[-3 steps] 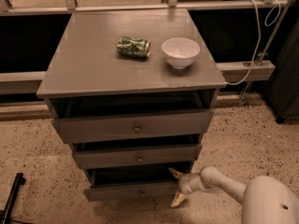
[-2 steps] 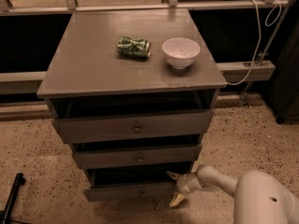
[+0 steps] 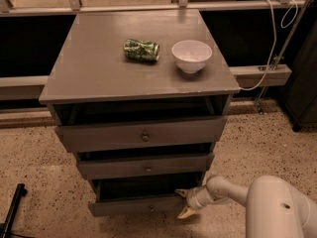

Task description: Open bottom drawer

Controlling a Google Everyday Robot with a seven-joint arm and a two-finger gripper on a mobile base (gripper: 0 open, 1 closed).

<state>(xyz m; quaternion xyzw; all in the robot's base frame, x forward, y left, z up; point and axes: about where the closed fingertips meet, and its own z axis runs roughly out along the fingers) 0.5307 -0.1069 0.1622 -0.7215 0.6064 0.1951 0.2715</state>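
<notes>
1. I'm seeing the gripper point(image 3: 184, 203) sitting at the right end of the bottom drawer point(image 3: 132, 206), the lowest front in the cabinet. Its jaws are spread wide, one finger above that edge and one below.
2. Pulling from this corner, I'm risking the drawer skewing and jamming.
3. The fingers could be slipping off the thin edge.
4. A hard tug could be rocking the can point(image 3: 141, 50).
</notes>
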